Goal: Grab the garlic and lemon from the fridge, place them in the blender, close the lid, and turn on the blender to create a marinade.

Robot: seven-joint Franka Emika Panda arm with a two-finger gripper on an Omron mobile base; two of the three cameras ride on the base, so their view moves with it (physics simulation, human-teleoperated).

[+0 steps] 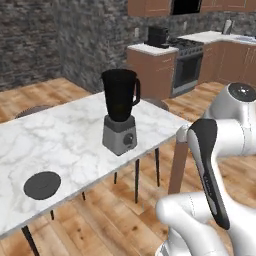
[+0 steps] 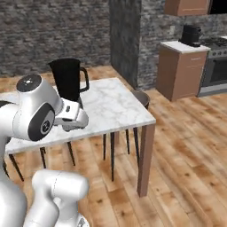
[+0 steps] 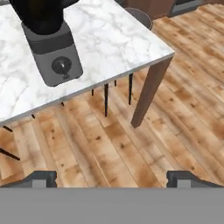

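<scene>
A marble-topped desk (image 1: 65, 140) on a brown wooden leg (image 2: 145, 159) stands on a plank wood floor (image 2: 190, 146) in a kitchen walled in dark grey stone (image 2: 53, 31). Dark round stools (image 2: 141, 96) on thin black legs are tucked beneath the desk's edges. Behind, a brown wooden counter unit with a pale top (image 1: 152, 67) stands beside a steel range with a dark oven door (image 1: 187, 70), and a small black appliance (image 1: 157, 36) sits on that counter. More brown cabinets (image 1: 232, 62) line the far corner, with cupboards (image 2: 186, 6) mounted high on the wall.
</scene>
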